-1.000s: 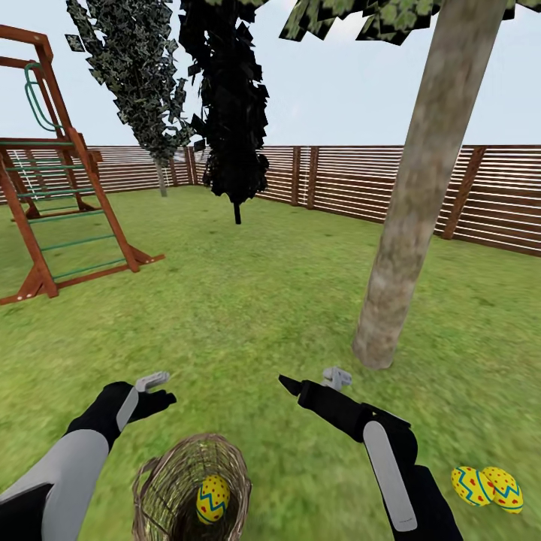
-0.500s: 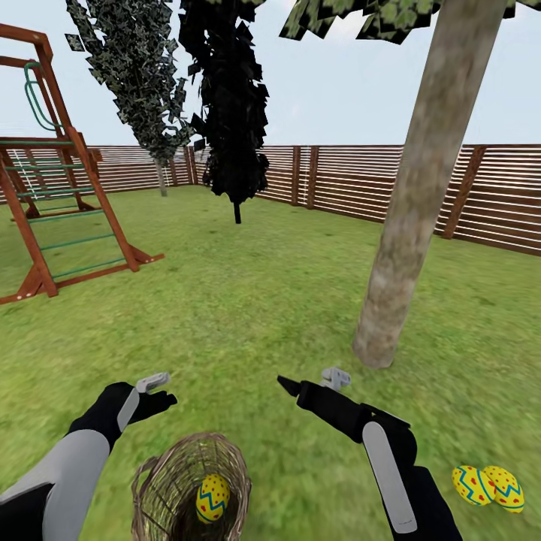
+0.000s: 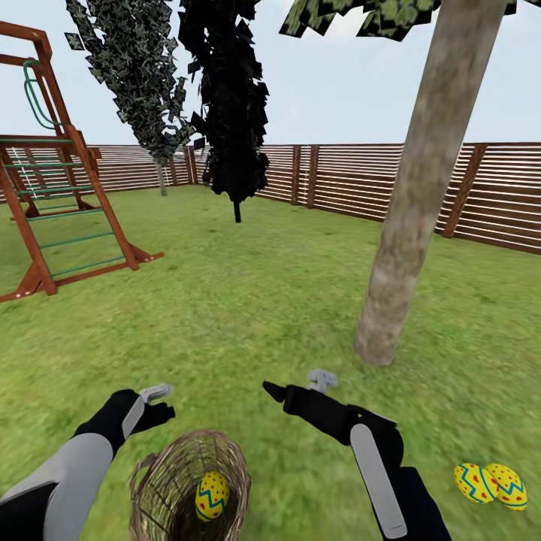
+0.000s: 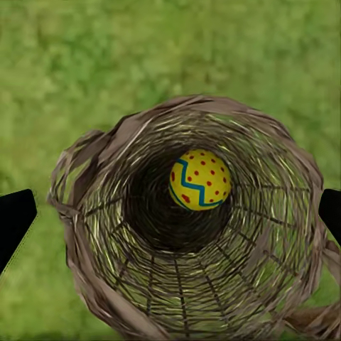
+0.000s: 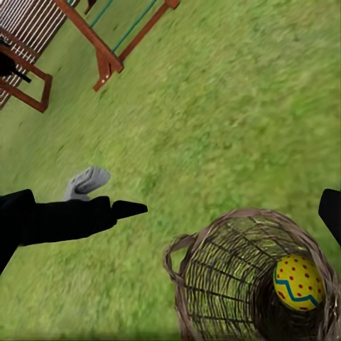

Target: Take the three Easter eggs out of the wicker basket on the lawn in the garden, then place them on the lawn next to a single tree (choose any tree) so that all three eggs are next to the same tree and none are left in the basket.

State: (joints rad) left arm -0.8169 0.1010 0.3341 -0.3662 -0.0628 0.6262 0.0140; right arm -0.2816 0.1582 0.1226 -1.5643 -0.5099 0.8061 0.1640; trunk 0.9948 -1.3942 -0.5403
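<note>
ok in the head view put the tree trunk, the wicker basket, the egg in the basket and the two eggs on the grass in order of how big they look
1. Tree trunk, by far the largest.
2. Wicker basket, though it sits close to the camera.
3. The egg in the basket and the two eggs on the grass: all look about alike, so I won't rank them.

One egg (image 3: 212,495) in wicker basket (image 3: 158,488); two eggs (image 3: 490,484) on lawn (image 3: 248,300) right of it, near tree (image 3: 409,218).

a brown slatted fence (image 3: 361,184) rings the grass, with a red-brown play tower (image 3: 52,203) under pale sky.
</note>
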